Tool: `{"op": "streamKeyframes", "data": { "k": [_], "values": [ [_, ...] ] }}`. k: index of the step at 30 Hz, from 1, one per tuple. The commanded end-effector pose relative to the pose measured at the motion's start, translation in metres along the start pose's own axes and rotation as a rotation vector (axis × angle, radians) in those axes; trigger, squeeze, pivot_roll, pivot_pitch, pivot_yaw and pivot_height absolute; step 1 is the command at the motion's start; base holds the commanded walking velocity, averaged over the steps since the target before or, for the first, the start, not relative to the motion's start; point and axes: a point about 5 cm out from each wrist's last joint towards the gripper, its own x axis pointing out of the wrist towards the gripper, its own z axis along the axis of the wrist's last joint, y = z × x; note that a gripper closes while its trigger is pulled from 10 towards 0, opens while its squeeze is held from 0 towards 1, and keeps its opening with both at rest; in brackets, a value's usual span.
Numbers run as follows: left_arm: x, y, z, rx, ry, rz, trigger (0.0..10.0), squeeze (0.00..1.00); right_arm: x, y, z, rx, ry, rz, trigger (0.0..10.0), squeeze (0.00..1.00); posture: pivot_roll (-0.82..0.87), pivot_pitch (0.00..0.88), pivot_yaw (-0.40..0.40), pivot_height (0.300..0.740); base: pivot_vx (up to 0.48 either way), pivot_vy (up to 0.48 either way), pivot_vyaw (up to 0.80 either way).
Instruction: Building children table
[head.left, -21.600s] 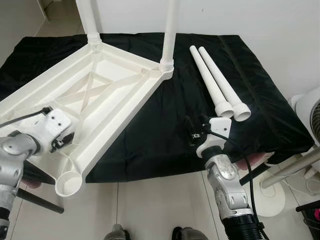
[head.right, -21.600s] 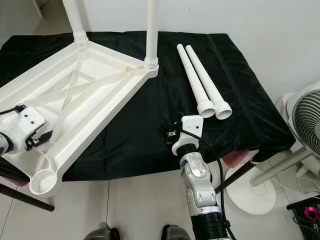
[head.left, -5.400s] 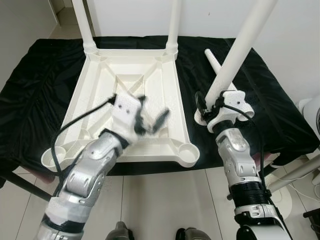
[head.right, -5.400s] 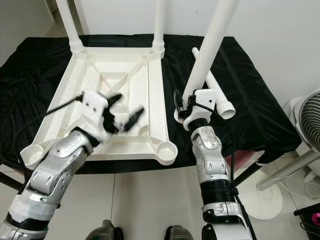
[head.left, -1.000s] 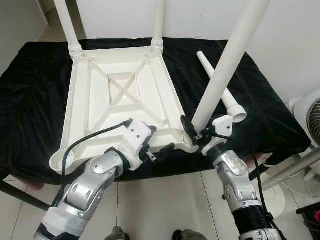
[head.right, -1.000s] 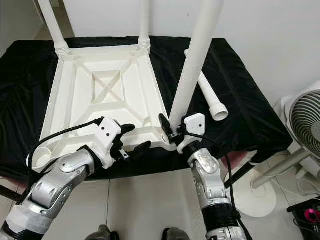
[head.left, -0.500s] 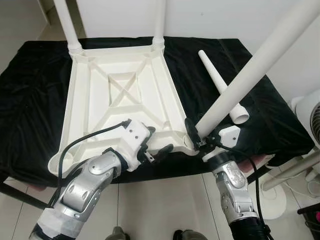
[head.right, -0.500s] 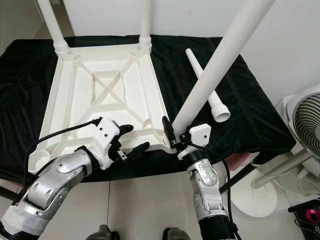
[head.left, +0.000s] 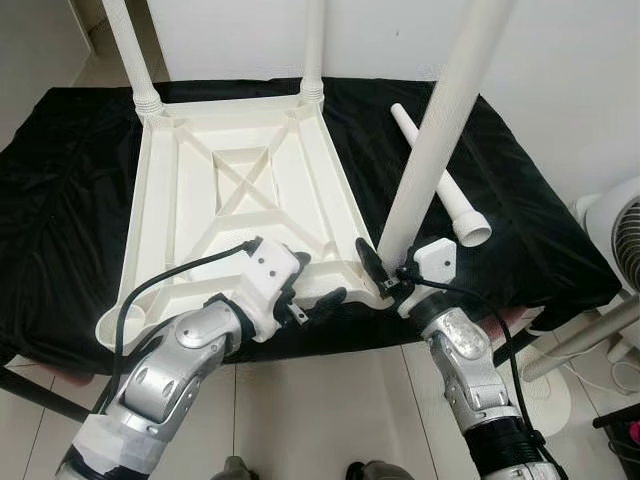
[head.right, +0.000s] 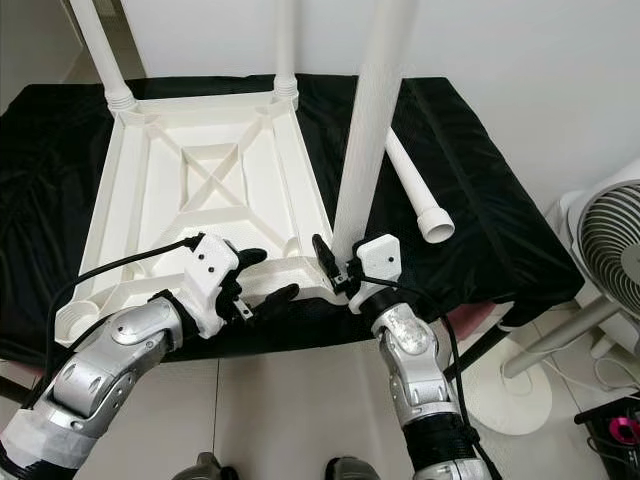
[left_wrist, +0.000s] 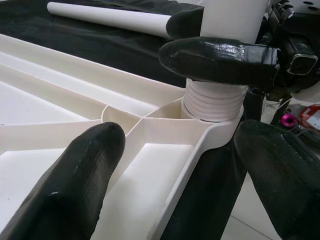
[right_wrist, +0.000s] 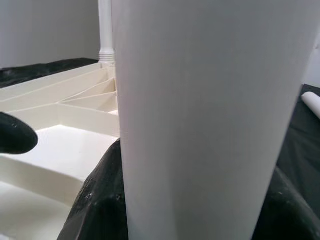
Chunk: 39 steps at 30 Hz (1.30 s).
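The white table top (head.left: 240, 195) lies upside down on a black cloth. Two white legs (head.left: 128, 50) (head.left: 313, 40) stand in its far corners. My right gripper (head.left: 385, 272) is shut on a third leg (head.left: 440, 130), which stands almost upright at the near right corner. In the left wrist view its threaded end (left_wrist: 212, 102) sits in the corner socket. My left gripper (head.left: 318, 282) is open at the top's near rim, just left of that corner, with its fingers (left_wrist: 75, 185) spread over the rim. A fourth leg (head.left: 437, 172) lies loose on the cloth to the right.
The black cloth (head.left: 60, 180) covers a low table with tiled floor in front. A white standing fan (head.left: 615, 225) is at the right, close to my right arm. The near left corner socket (head.left: 115, 328) lies inside the cloth's edge. A white wall is behind.
The held leg leaned far to the right half a second ago and now stands almost upright over the near right corner. My right gripper shifted slightly left. The left gripper stayed put.
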Motion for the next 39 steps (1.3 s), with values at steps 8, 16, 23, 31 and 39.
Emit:
{"op": "streamKeyframes", "data": {
  "k": [8, 16, 23, 31, 39],
  "values": [
    [-0.001, -0.004, 0.002, 0.000, 0.003, -0.099, 10.0, 0.00, -0.003, -0.002, -0.027, 0.022, 0.172, 0.022, 10.0, 0.00, -0.01, 0.088, 0.023, 0.740, 0.000, 0.000, 0.00],
    [-0.002, -0.005, 0.003, -0.002, 0.001, -0.098, 10.0, 0.00, 0.002, -0.009, -0.031, 0.125, 0.204, -0.085, 10.0, 0.00, -0.01, 0.100, 0.021, 0.740, 0.000, 0.000, 0.00],
    [-0.002, -0.006, 0.003, -0.003, -0.001, -0.096, 10.0, 0.00, 0.006, -0.003, -0.031, 0.179, 0.198, -0.107, 10.0, 0.00, -0.02, 0.101, 0.019, 0.740, 0.000, 0.000, 0.00],
    [-0.001, -0.006, 0.003, -0.009, -0.004, -0.094, 10.0, 0.00, 0.010, -0.001, -0.028, 0.138, 0.190, -0.140, 10.0, 0.00, -0.02, 0.099, 0.012, 0.740, 0.000, 0.000, 0.00],
    [-0.001, -0.008, 0.002, -0.015, -0.001, -0.102, 10.0, 0.00, 0.017, 0.013, -0.019, 0.177, 0.120, -0.337, 10.0, 0.00, -0.02, 0.098, 0.006, 0.740, 0.000, 0.000, 0.00]
  ]
}}
